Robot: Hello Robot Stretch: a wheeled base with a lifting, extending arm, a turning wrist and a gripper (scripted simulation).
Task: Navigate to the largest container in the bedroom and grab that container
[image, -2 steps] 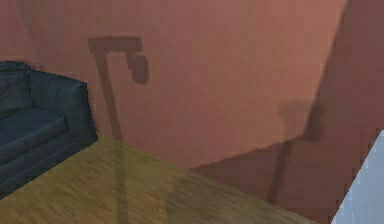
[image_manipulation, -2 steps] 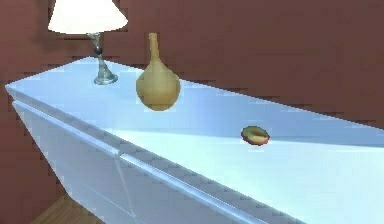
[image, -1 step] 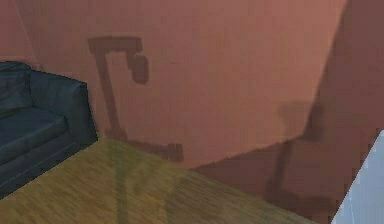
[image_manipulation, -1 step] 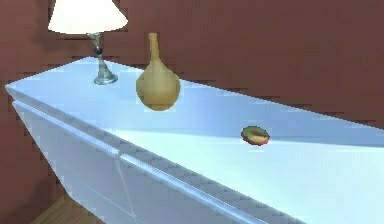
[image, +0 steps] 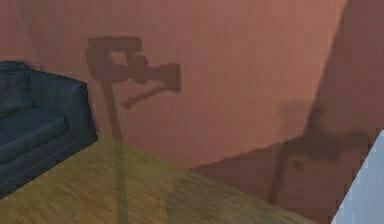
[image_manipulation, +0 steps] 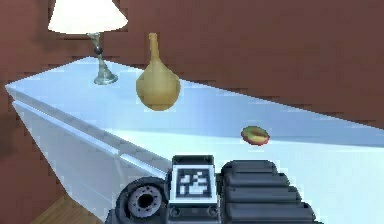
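A tan round-bellied vase [image_manipulation: 157, 80] with a narrow neck stands on a long white dresser top [image_manipulation: 300, 170] in the arm side view. At that view's bottom edge sits the gripper's dark body [image_manipulation: 140, 203], with a white square with black marks beside it. The gripper's far end cannot be made out, so I cannot tell whether it holds anything. The vase stands farther up the picture than the gripper, and bare white top lies between them.
A table lamp [image_manipulation: 93, 25] with a pale shade stands left of the vase. A small reddish-yellow round thing [image_manipulation: 256, 135] lies on the top to the right. The forward view has a dark blue sofa [image: 35, 110] at left, a red-brown wall, wood floor [image: 150, 190] and a white corner [image: 368, 195].
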